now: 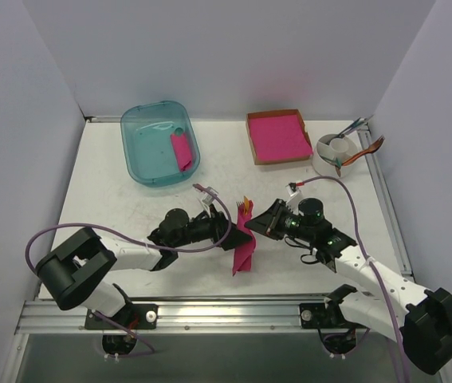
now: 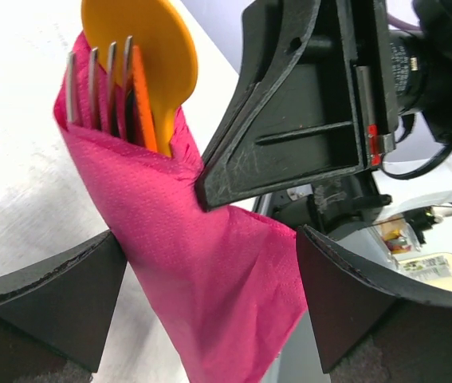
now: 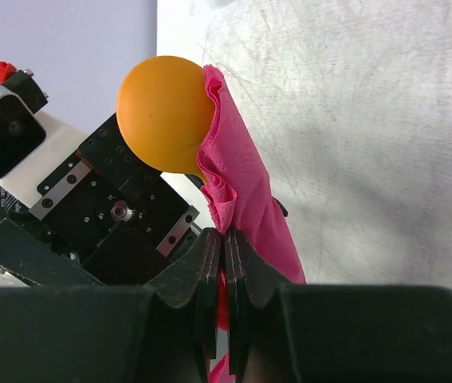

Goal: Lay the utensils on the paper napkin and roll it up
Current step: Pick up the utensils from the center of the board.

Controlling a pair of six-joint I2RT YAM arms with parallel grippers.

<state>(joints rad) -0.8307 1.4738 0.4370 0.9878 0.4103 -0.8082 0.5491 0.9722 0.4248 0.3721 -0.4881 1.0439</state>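
Observation:
The magenta paper napkin (image 1: 243, 243) is wrapped round the utensils as a slanted bundle at the table's front middle. The orange spoon (image 2: 150, 48) and the silver-grey fork (image 2: 98, 80) stick out of its top, with a narrow orange piece beside the tines. My right gripper (image 1: 257, 226) is shut on a fold of the napkin (image 3: 245, 183), just below the spoon's bowl (image 3: 162, 112), with its fingertips (image 3: 210, 251) held slightly apart by it. My left gripper (image 1: 226, 236) is open, its fingers (image 2: 58, 295) on either side of the bundle's lower part (image 2: 202, 271).
A teal bin (image 1: 130, 120) at the back left holds a rolled pink napkin (image 1: 182, 152). A cardboard box (image 1: 277, 160) with a stack of pink sheets stands at the back middle. A round holder (image 1: 325, 148) with teal-handled cutlery is at the back right.

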